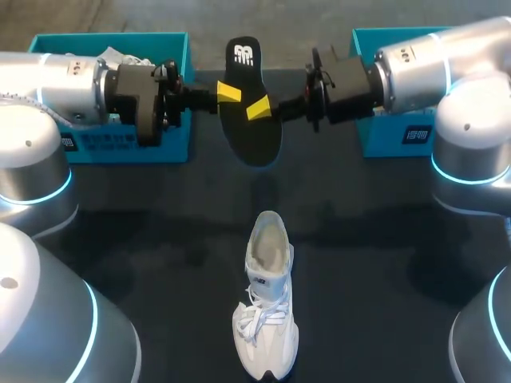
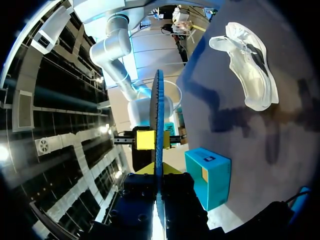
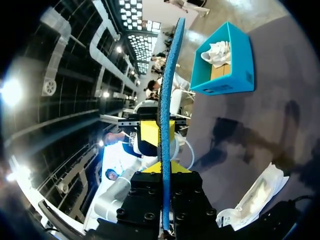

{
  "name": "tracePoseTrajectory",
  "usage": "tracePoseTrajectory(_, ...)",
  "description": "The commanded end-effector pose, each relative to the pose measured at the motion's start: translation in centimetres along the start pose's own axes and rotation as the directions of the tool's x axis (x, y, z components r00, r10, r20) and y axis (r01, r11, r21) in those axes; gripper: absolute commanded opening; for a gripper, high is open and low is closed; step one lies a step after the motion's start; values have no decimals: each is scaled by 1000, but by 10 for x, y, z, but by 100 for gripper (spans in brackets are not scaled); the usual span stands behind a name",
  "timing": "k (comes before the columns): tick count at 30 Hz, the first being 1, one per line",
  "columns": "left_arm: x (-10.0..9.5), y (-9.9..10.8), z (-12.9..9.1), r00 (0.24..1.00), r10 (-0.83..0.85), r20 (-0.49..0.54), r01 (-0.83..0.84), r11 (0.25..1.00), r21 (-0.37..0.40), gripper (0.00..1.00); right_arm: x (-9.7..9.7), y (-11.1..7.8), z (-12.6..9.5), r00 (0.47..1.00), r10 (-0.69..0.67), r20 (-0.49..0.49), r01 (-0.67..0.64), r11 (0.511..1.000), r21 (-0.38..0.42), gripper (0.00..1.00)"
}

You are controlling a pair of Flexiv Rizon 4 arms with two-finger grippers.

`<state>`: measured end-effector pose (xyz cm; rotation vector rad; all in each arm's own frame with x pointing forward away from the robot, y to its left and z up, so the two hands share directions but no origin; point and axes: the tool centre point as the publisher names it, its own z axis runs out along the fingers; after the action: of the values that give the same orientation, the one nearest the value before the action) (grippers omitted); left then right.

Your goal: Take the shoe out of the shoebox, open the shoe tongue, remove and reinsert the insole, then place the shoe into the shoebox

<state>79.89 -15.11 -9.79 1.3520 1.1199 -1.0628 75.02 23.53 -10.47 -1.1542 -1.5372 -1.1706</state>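
Note:
A black insole (image 1: 249, 112) with a blue underside hangs in the air over the back of the table, held from two sides. My left gripper (image 1: 229, 93) is shut on one edge of it and my right gripper (image 1: 257, 109) on the other. In the left wrist view the insole (image 2: 158, 115) stands edge-on between my left gripper's (image 2: 158, 171) yellow tips, with the right gripper (image 2: 152, 140) ahead. The right wrist view shows the insole (image 3: 167, 90) edge-on in my right gripper (image 3: 165, 169). The white shoe (image 1: 266, 319) lies on the table near the front, toe toward me, tongue pulled up.
A teal shoebox (image 1: 120, 148) with a white shoe inside stands at the back left, behind my left arm. A second teal box (image 1: 399, 140) stands at the back right. The dark table (image 1: 160, 239) spreads between the boxes and the shoe.

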Motion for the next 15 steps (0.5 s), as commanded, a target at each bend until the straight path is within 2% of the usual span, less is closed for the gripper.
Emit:
tracePoseTrajectory(1,1,-2,2,1000,6,-9,-6,1000,6,17,1,-2,2,1000,-5,1,5,1000,-12,0)
tracePoseTrajectory(2,1,-2,2,1000,10,-11,-10,1000,10,47,1,-2,2,1000,-6,1,6,1000,-13,0)
tracePoseTrajectory(3,1,-3,2,1000,11,-12,-11,1000,11,82,1,-2,1,1000,-8,1,8,1000,-14,0)
tracePoseTrajectory(4,1,-3,2,1000,11,-12,-11,1000,12,100,1,-3,1,1000,-10,2,10,1000,-16,0)
tracePoseTrajectory(8,2,-6,-2,1000,2,-17,-1,1000,10,100,0,-4,-1,1000,-19,2,19,999,-26,0)
tracePoseTrajectory(15,15,-14,-30,995,-86,-45,86,996,4,100,-8,-6,-9,996,-87,18,87,995,-38,0)
